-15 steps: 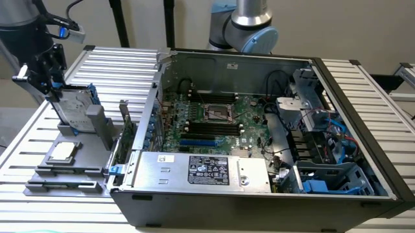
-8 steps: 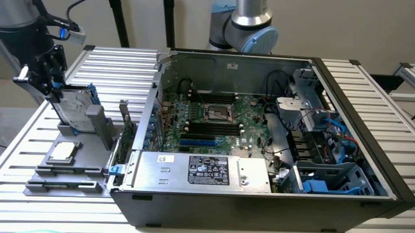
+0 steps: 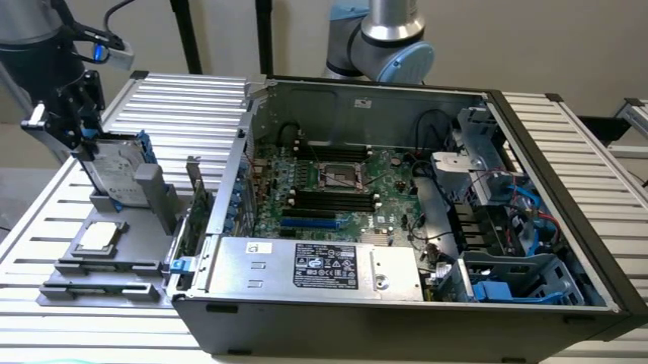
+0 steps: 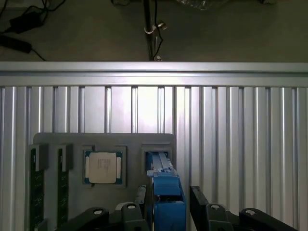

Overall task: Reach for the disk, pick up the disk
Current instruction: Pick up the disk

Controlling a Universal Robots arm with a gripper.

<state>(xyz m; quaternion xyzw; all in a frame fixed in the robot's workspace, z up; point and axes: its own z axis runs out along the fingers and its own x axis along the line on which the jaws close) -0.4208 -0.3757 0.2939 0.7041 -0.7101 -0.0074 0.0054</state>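
**End effector wide open astride the upright disk**

The disk (image 3: 114, 168) stands on edge in a slot of the grey holder (image 3: 111, 267), which lies on the slatted metal counter (image 3: 567, 152) at the exterior view's left. The disk leans a little. Its silver face is turned toward the exterior camera, and its blue frame runs along the edge.

The end effector (image 3: 77, 135) is at the top of the disk, on the end of the arm that comes in from the exterior view's upper left corner. In the wrist view the disk's blue edge (image 4: 163, 168) sits between the two black fingers (image 4: 140, 197) of the end effector (image 4: 168, 195), one on each side. The jaws are spread wide and are not clamped on the disk. A thin gap seems to show on each side of the blue frame. The disk rests in its slot and is not lifted.

Just beside the disk's slot, a square silver chip (image 4: 103, 167) lies flat in its own recess of the holder (image 4: 72, 140). In the exterior view the chip (image 3: 99, 236) is in front of the disk, nearer the camera. Two green memory sticks (image 4: 33, 192) stand in narrow slots at the far side of the holder from the disk.

The case lies on its side on the counter (image 4: 240, 120) close to the holder, with its board and drive bays exposed. Beyond the counter's edge, the wrist view shows a dark floor (image 4: 231, 33) with some cables (image 4: 24, 21) on it.
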